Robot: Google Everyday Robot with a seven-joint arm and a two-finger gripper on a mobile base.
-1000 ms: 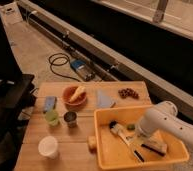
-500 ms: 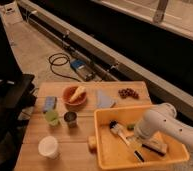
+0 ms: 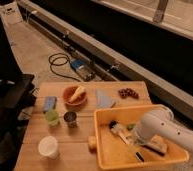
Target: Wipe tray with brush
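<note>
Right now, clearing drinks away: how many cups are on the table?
3: a green cup and a metal cup side by side left of the tray, a white cup nearer the front edge. The gripper is over the tray; the arm might hide another.

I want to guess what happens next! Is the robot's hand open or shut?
Gripper: open, holding nothing, down in the tray by the brush.

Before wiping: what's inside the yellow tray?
The tray holds the brush, a tan scrubber, a green item. The gripper, over the brush handle, and its arm hide the floor beneath.
</note>
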